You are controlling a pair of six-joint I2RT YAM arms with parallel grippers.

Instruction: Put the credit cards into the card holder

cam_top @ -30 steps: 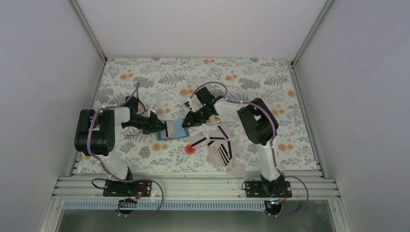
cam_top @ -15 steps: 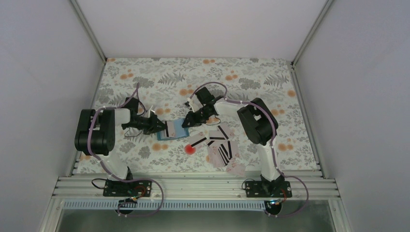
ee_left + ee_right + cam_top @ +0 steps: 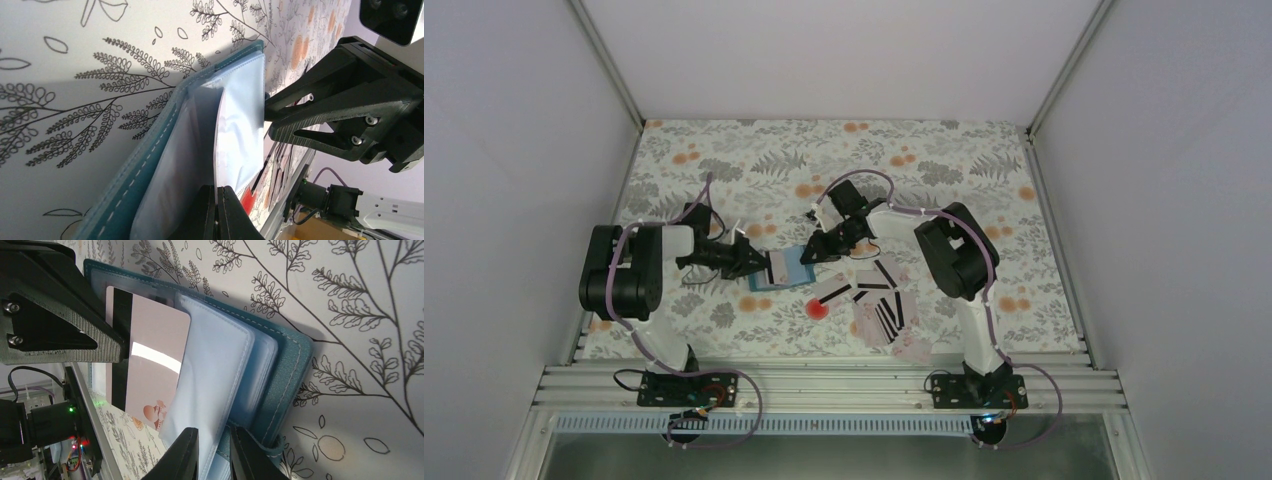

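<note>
You had the left gripper (image 3: 217,210) clamped on one credit card (image 3: 150,360), its end tucked under a sleeve of the card holder (image 3: 287,375), mid-table. The right gripper (image 3: 214,460) pinched the holder's sleeves. Loose credit cards (image 3: 879,300) lay at the holder's 4 o'clock.

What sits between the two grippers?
The open card holder, with a pale black-striped card against its clear sleeves. The left gripper and right gripper flank it; the right wrist view shows it best.
</note>
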